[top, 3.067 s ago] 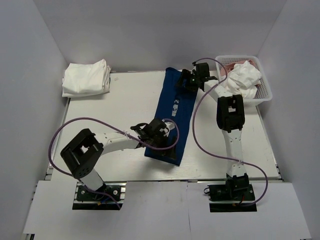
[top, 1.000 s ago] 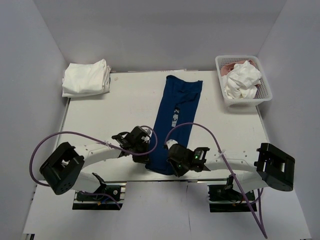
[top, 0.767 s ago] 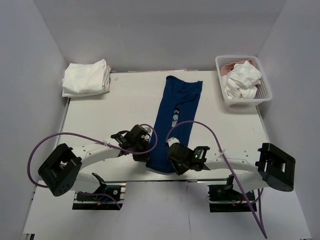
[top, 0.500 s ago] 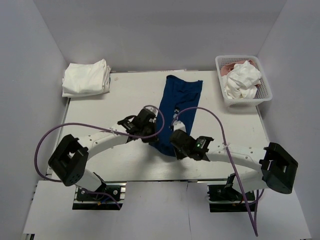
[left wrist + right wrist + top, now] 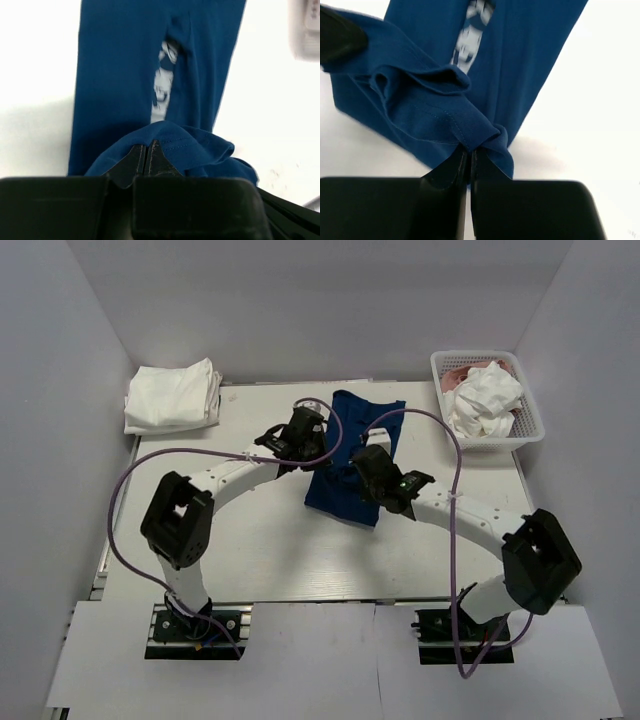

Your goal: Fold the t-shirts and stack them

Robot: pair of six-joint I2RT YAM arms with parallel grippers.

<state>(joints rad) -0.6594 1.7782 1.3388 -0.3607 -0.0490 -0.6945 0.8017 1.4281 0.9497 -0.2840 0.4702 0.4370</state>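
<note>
A navy blue t-shirt point(image 5: 350, 460) lies folded lengthwise in the middle of the table, its near hem lifted and carried over the rest. My left gripper point(image 5: 313, 440) is shut on the hem's left corner point(image 5: 165, 137). My right gripper point(image 5: 365, 462) is shut on the hem's right corner point(image 5: 480, 135). The white chest print point(image 5: 161, 95) shows on the lower layer beyond the lifted hem, and again in the right wrist view as the print point(image 5: 467, 37). Folded white t-shirts point(image 5: 172, 396) are stacked at the back left corner.
A white lattice basket point(image 5: 530, 430) stands at the back right, holding a crumpled white t-shirt point(image 5: 485, 398) over a pink one point(image 5: 462, 372). White walls close in the table at the back and both sides. Purple cables loop from both arms.
Both grippers have carried the navy t-shirt's near hem from the front edge of the table toward the back, doubling the shirt over itself. Both arms now reach far forward.
</note>
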